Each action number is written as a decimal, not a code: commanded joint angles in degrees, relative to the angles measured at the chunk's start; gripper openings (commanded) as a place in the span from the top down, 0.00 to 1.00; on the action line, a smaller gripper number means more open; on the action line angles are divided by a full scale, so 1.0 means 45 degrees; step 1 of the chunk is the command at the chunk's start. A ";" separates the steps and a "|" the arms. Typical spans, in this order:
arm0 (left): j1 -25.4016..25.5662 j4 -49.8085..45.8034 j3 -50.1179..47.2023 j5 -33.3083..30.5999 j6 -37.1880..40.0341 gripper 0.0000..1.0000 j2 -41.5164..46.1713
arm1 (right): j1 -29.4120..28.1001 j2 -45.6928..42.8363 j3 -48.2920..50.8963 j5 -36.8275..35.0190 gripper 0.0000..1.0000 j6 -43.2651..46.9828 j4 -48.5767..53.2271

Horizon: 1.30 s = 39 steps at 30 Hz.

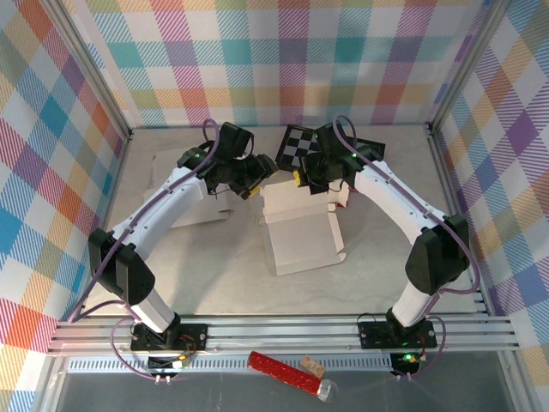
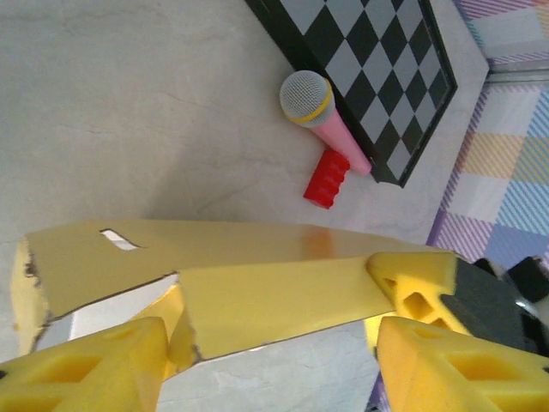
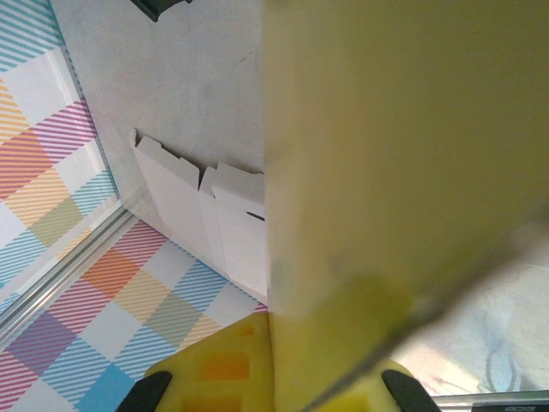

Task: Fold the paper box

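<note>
- Nearest the lens, low in the left wrist view: left gripper [image 2: 266, 365], yellow fingers [image 2: 86, 369] set wide apart, a flap of the paper box [image 1: 300, 240] spanning the gap. Not pinched, at most touched.
- Low in the right wrist view: right gripper [image 3: 292, 382], closed tight on a box panel that rises up the frame from between the pads.
- Mid-table in the top view, between both wrists: the paper box, white, half-formed, open side up. Long axis running bottom to top of the frame, upper end leaning slightly left. Raised wall at the upper end, side flaps out to the right.
- Flat cardboard blank [image 1: 193, 216]: left of the box, partly under the left arm.
- Checkerboard [image 2: 386, 77]: upper right of the left wrist view, flat on the table.
- Toy microphone [image 2: 322, 116]: lying along the board's edge, grey head toward upper left.
- Red ridged piece [image 2: 327, 178]: just beside the microphone's pink handle.
</note>
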<state>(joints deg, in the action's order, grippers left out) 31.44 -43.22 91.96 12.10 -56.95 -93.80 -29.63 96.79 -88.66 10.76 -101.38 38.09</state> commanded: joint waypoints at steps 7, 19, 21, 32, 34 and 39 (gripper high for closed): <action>0.0162 0.0222 -0.0152 -0.0028 -0.0193 0.38 0.0237 | 0.0043 -0.0788 0.1045 0.0193 1.00 0.1006 -0.1441; -0.1204 -0.0538 -0.2961 -0.0462 0.1221 0.31 0.2473 | -0.0047 -0.1814 0.4960 -0.0371 1.00 0.2470 -0.6909; -0.1452 -0.0230 -0.3563 -0.0288 0.1659 0.33 0.2752 | -0.0047 -0.1730 0.5216 -0.0257 1.00 0.2653 -0.7200; -0.1621 0.3415 -0.7302 0.1280 0.7652 0.74 0.3821 | 0.0131 -0.1366 0.5839 0.0331 1.00 0.2585 -0.7874; -0.1596 0.4516 -0.8395 0.1782 0.8657 0.72 0.4183 | 0.0137 -0.1279 0.5758 0.0456 1.00 0.2633 -0.7765; -0.1008 0.6191 -0.9849 0.1654 0.9668 0.60 0.4952 | 0.0234 -0.1103 0.5823 0.0634 1.00 0.2521 -0.7785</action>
<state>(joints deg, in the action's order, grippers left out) 25.34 -24.01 49.39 17.93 -20.08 -74.32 -29.12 90.83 -62.33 12.45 -90.76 4.14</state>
